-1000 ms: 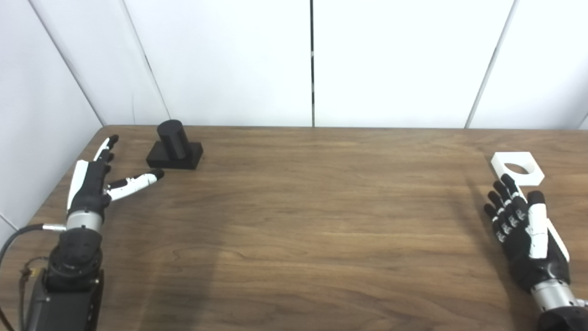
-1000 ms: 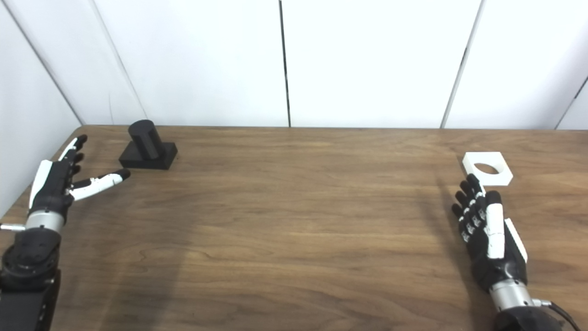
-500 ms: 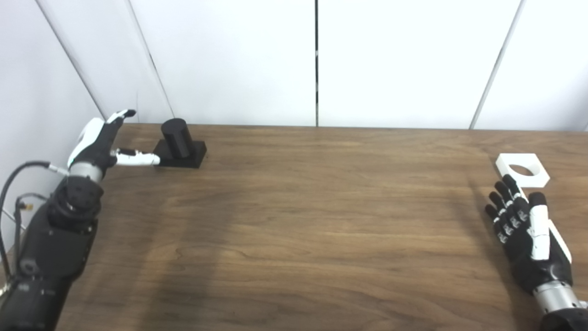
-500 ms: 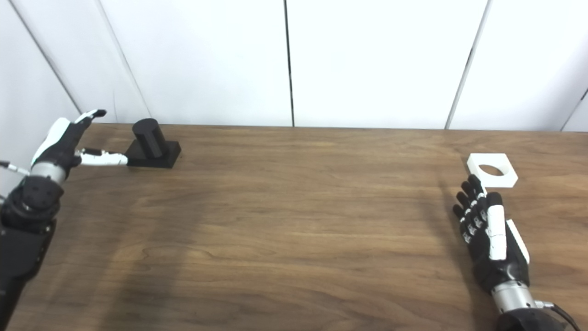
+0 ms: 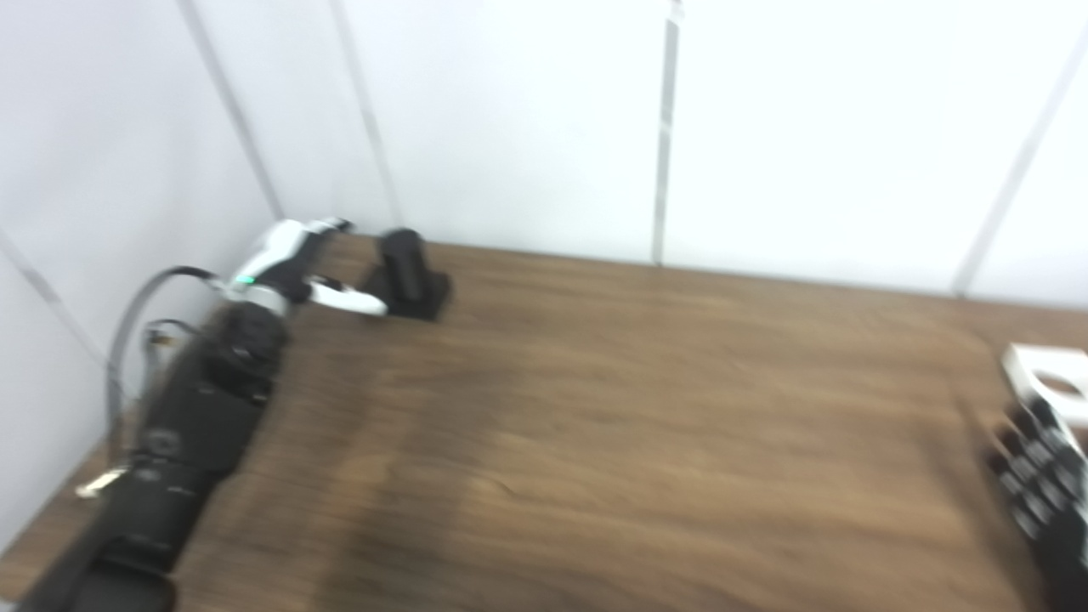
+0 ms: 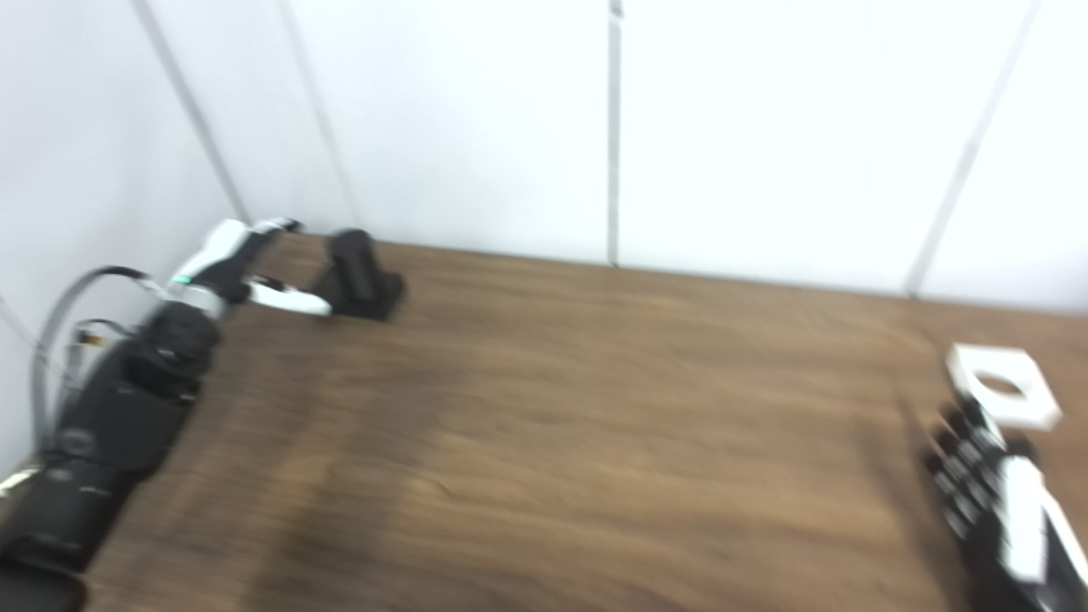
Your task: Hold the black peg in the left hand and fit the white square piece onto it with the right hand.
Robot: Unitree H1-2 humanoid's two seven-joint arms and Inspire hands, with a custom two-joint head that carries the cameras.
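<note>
Upper left, the left hand (image 6: 234,259) reaches the peg (image 6: 357,272), fingers apart. The peg looks hard and light; grab its round post. The right hand (image 6: 999,510), lower right, is open too.

No readable text, labels, brands or nos. anywhere; both views motion-blurred.
</note>
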